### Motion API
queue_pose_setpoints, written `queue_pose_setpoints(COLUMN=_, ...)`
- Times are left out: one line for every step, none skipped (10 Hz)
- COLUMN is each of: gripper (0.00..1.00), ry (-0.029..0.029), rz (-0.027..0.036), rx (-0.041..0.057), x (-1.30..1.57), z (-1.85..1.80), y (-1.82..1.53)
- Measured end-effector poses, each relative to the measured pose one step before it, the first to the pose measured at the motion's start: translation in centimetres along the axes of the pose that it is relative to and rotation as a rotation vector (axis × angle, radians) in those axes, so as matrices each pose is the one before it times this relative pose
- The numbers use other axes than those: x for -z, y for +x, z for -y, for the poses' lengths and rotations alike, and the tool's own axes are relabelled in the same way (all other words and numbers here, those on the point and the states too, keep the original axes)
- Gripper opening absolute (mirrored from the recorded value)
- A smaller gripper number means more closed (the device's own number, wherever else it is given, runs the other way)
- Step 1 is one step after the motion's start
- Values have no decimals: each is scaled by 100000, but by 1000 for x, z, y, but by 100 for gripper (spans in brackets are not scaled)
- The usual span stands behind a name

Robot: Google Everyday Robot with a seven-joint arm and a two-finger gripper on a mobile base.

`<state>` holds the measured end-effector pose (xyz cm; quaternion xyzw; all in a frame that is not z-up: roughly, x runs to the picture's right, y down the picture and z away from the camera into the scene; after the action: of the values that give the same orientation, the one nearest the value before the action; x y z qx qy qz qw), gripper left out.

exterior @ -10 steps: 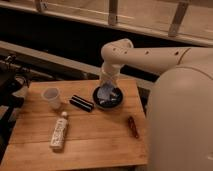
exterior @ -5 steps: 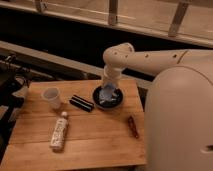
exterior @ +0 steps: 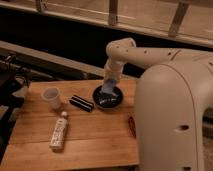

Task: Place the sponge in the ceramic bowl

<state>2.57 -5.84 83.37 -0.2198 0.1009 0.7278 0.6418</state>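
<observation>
Wooden desk [exterior: 100,147] carries all you see. At its left stands a white cup [exterior: 51,97], and toward the front edge a pale bottle [exterior: 59,131] lies on its side. Just right of the cup lies a black bar [exterior: 81,103]. Next comes the dark bowl [exterior: 102,101]. Your claw [exterior: 110,83] hangs right over it, pinching the light-blue sponge [exterior: 109,88] above the bowl's inside. Farther right lies a small red thing [exterior: 132,126].
</observation>
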Motion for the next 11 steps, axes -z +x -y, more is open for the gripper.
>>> queue_pose_setpoints(gripper=14, ry=-394, rz=-241, rx=-237, x=-525, z=110, y=-631)
queue_pose_setpoints(gripper=20, ry=52, rz=22, rx=272, x=90, z=170, y=-250)
queue_pose_setpoints(gripper=20, ry=417, rz=-456, rx=235, x=-17, z=188, y=270)
queue_pose_setpoints(gripper=16, ry=123, rz=-141, rx=46, x=-217, z=-80, y=569)
queue_pose_setpoints(gripper=12, ry=-394, rz=-589, rx=237, x=-496, z=-601, y=884)
queue_pose_setpoints(gripper=12, ry=6, rz=-385, rx=467, x=-317, z=-283, y=269)
queue_pose_setpoints(gripper=12, ry=-42, rz=-106, rx=182, x=-240, z=-72, y=-80)
queue_pose_setpoints(gripper=12, ry=39, rz=-534, rx=346, x=-269, z=175, y=-76)
queue_pose_setpoints(gripper=13, ry=70, rz=-267, rx=37, x=-108, z=56, y=160)
queue_pose_setpoints(gripper=18, ry=-43, rz=17, rx=71, x=-48, z=21, y=116)
queue_pose_setpoints(gripper=27, ry=-61, rz=367, rx=-26, x=167, z=-49, y=-92)
